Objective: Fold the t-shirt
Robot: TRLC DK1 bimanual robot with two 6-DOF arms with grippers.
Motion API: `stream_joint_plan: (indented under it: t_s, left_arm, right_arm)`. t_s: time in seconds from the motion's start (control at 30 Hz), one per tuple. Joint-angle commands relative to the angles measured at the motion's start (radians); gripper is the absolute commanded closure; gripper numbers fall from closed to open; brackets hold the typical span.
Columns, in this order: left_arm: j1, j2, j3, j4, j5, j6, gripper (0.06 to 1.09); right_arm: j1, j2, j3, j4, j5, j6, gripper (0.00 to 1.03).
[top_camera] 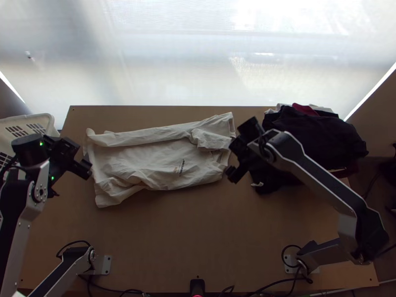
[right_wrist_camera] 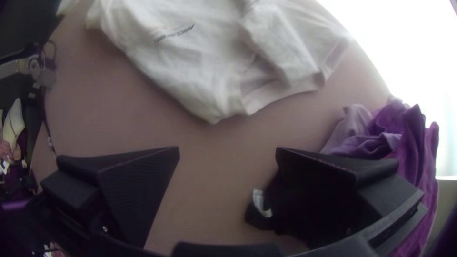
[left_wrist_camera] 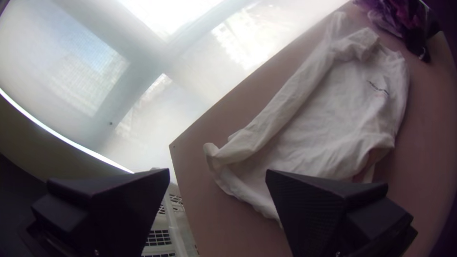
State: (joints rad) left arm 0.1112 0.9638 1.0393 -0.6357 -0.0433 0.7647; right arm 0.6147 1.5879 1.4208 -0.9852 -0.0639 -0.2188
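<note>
In the top view the white t-shirt [top_camera: 153, 161] lies wrinkled across the table's left middle, its far side folded over in a long strip and a bunched part at its right end. My left gripper [top_camera: 88, 163] is at the shirt's left end; in the left wrist view the left gripper [left_wrist_camera: 217, 173] stands open, nothing held, with the shirt [left_wrist_camera: 328, 114] beyond. My right gripper [top_camera: 231, 159] is at the shirt's right end in the top view. From the right wrist view, the right gripper [right_wrist_camera: 227, 150] is open and the shirt [right_wrist_camera: 190, 57] lies ahead, apart from its fingers.
A pile of dark clothes [top_camera: 317, 138] with red and white pieces lies at the table's far right. The white basket [top_camera: 47, 120] stands beyond the left edge, behind the left arm. Bare table [top_camera: 198, 232] stretches between the shirt and the near edge.
</note>
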Motion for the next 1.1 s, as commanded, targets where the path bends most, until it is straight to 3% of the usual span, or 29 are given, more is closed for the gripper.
stream_joint_plan:
  t_s: [0.0,0.1,0.3,0.43,0.57,0.67,0.77,0.9,1.0,1.07]
  left_arm:
    - [-0.033,-0.181,-0.119,-0.075,0.006,0.120,0.11]
    - [-0.033,-0.224,-0.171,-0.065,0.003,0.160,0.11]
    - [-0.033,-0.298,-0.242,0.028,-0.009,0.188,0.11]
    - [-0.031,-0.313,-0.259,0.047,-0.018,0.186,0.11]
    - [-0.022,-0.332,-0.271,0.065,-0.027,0.186,0.11]
    - [-0.010,-0.350,-0.282,0.068,-0.032,0.185,0.11]
    - [-0.001,-0.372,-0.292,0.068,-0.033,0.183,0.11]
    - [0.007,-0.389,-0.315,0.068,-0.038,0.183,0.11]
    - [0.008,-0.401,-0.329,0.068,-0.043,0.182,0.11]
    - [0.008,-0.405,-0.335,0.068,-0.043,0.180,0.11]
  right_arm:
    - [0.143,-0.123,-0.212,-0.003,0.004,-0.027,0.10]
    - [0.169,-0.141,-0.264,0.036,0.033,-0.044,0.12]
    - [0.379,-0.210,-0.462,0.283,0.361,-0.194,0.12]
    - [0.497,-0.287,-0.585,0.462,0.467,-0.306,0.12]
    - [0.533,-0.341,-0.714,0.697,0.567,-0.449,0.13]
    - [0.527,-0.370,-0.818,0.921,0.599,-0.585,0.13]
    - [0.522,-0.382,-0.855,0.987,0.604,-0.597,0.16]
    - [0.522,-0.358,-0.942,1.209,0.605,-0.683,0.16]
    - [0.520,-0.316,-0.944,1.235,0.604,-0.677,0.16]
    - [0.519,-0.298,-0.931,1.249,0.604,-0.677,0.22]
